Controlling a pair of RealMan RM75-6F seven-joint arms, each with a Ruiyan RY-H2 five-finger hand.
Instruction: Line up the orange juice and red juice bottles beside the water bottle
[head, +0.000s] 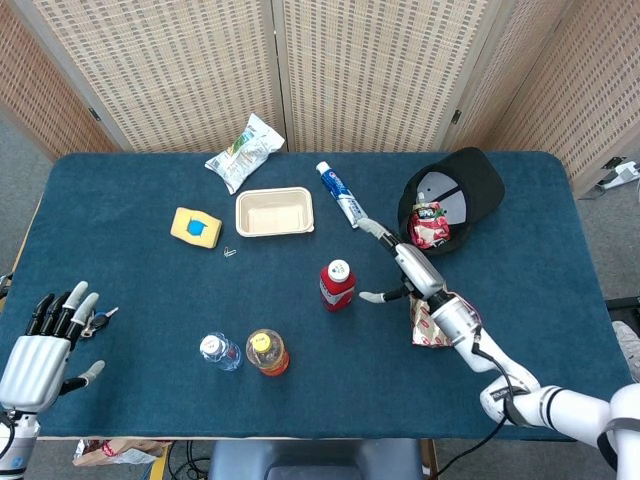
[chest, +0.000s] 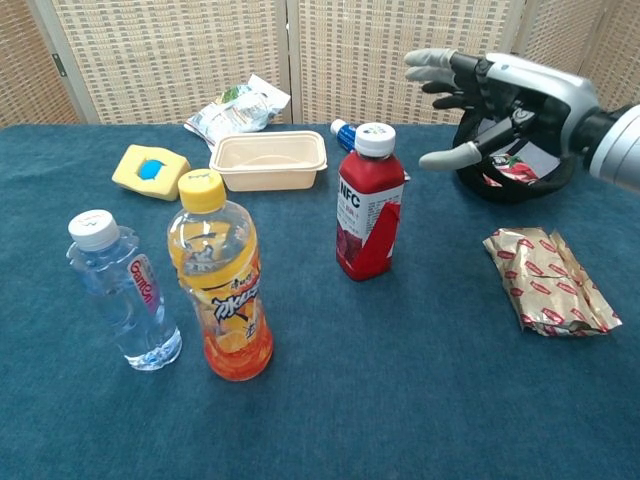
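Right hand, fingers spread, released, at 3 o'clock of upright red plastic juice bottle. Only the head view shows left hand: spread, empty.

The red juice bottle, out mid-table, shows "NFC" in black letters on its label. The water bottle, by the tabletop's near edge, carries a red "Ganten" logo. Beside it, the orange juice bottle bears bold Chinese characters, unreadable here.
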